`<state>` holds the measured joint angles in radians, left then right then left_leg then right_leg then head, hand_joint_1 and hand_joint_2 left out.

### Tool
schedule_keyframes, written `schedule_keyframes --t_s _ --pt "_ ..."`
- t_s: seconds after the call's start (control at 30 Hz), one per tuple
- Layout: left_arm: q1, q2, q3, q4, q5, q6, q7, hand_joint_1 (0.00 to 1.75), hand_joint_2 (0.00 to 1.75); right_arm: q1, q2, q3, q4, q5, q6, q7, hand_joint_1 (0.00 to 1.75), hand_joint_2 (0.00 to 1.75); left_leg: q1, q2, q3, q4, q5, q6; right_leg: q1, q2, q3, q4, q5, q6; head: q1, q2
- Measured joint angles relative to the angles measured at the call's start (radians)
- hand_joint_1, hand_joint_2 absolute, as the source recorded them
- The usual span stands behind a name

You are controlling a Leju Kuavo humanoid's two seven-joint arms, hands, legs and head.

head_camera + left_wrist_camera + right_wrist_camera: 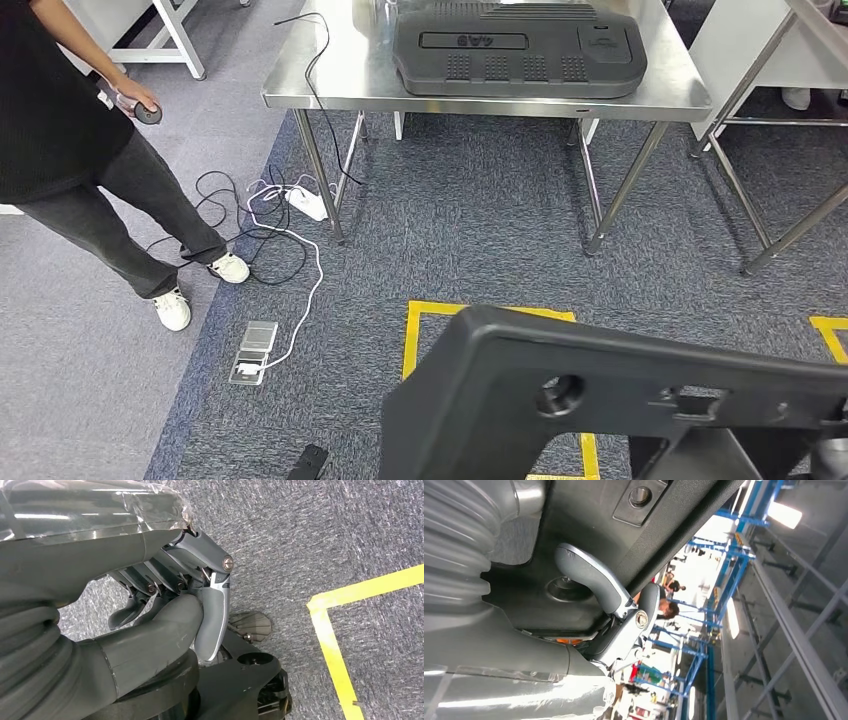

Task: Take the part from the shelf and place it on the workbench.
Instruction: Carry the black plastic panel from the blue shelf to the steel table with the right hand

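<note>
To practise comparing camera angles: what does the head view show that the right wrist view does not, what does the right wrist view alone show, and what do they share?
Head view alone: a steel workbench carrying a black moulded part, a person, floor cables and yellow floor tape.
Right wrist view alone: the right hand gripping a panel edge, with blue racking and ceiling lights beyond.
Shared: the carried black plastic panel.

Left hand: grey ribbed cover, thick grey thumb, lighter fingers, brass-coloured screws, clear film wrap.
</note>
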<state>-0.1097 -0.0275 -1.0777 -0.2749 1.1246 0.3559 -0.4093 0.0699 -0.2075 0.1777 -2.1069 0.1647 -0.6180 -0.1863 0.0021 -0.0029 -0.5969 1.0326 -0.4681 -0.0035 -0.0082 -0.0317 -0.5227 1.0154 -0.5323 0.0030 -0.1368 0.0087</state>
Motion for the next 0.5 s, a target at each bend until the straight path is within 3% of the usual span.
schedule_keyframes --t_s 0.3,0.5 --pt "0.0 0.0 0.0 0.0 0.0 0.0 0.0 1.75 1.75 0.0 -0.006 0.013 0.0 -0.001 0.002 0.0 1.75 1.75 0.0 0.0 0.0 0.0 0.0 0.0 0.0 0.0 0.0 0.0 0.0 0.0 0.0 0.0" --pt "0.0 0.001 0.0 0.0 0.019 -0.003 -0.01 1.75 1.75 -0.001 -0.016 0.051 0.0 -0.069 0.045 -0.003 1.75 1.75 0.0 0.0 0.0 0.0 0.0 0.0 0.0 0.0 0.0 0.0 0.0 0.0 0.0 0.0"
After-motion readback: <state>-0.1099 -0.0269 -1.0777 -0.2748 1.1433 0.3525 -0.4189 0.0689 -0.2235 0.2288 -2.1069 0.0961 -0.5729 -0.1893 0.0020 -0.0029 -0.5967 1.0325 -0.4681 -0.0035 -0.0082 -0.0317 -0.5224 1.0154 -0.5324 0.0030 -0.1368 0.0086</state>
